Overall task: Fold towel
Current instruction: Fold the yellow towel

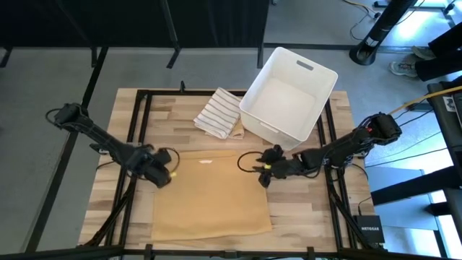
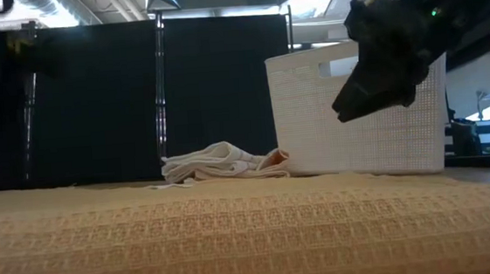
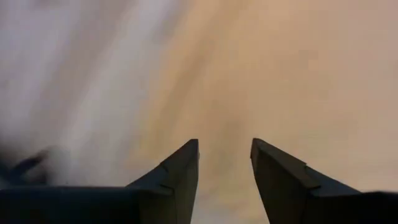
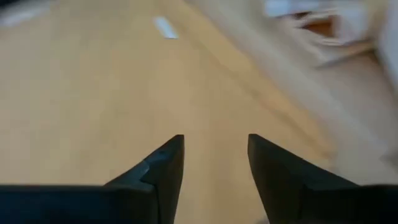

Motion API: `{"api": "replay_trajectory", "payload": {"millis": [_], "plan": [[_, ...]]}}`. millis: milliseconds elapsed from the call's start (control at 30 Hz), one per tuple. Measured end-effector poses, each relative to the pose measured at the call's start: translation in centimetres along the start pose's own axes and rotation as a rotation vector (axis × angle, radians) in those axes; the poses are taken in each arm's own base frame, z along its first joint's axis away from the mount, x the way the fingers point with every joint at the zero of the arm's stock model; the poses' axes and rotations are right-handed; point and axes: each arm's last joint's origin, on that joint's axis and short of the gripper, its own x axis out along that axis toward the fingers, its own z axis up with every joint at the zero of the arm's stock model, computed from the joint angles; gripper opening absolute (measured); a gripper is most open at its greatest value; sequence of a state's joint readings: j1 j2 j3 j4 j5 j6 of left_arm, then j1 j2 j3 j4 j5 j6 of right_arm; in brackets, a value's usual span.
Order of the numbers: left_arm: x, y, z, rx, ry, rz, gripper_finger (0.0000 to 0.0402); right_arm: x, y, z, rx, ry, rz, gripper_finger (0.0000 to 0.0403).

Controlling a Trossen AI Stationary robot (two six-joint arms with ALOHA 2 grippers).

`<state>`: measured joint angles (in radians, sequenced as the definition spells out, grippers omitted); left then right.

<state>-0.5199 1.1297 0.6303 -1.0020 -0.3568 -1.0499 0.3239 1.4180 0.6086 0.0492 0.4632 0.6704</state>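
Two claws hang over the far edge of a tan towel (image 1: 209,191) that lies spread flat on the wooden bench (image 1: 303,217), covering the near middle of it. The left claw (image 1: 164,175) sits at the towel's far left corner, and the left wrist view shows its two dark fingers (image 3: 177,174) parted with only tan cloth between and beyond them, nothing pinched. The right claw (image 1: 261,172) sits at the towel's far right corner; in the right wrist view its fingers (image 4: 165,168) are likewise spread apart over the towel, gripping nothing. A small white tag (image 1: 206,162) shows on the towel near its far edge, between the two claws.

Beyond the towel, toward the far side of the bench, a striped white cloth (image 1: 219,113) lies folded, with a bit of orange fabric at its right end. It lies just beside a white plastic tub (image 1: 317,76) with handle slots, which stands tilted at an angle across the far right part of the bench. In the low view the towel's waffle weave fills the foreground, the striped cloth and the tub stand behind it, and the right claw hangs dark in front of the tub's upper part, clear of the towel.
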Motion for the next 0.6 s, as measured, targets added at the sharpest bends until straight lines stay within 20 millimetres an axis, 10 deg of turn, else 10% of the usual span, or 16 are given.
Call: {"api": "replay_trajectory", "payload": {"millis": [233, 600], "plan": [[0.2, -4.3, 0.5, 0.018, -0.242, -0.393, 0.0140, 0.3, 2.3, -1.4, -0.013, -0.055, 0.078, 0.0181], [4.8, -5.7, -2.6, -0.058, -0.127, -0.323, 0.0140, 2.2, 3.5, -5.6, -0.132, 0.051, 0.069, 0.0182]]}}
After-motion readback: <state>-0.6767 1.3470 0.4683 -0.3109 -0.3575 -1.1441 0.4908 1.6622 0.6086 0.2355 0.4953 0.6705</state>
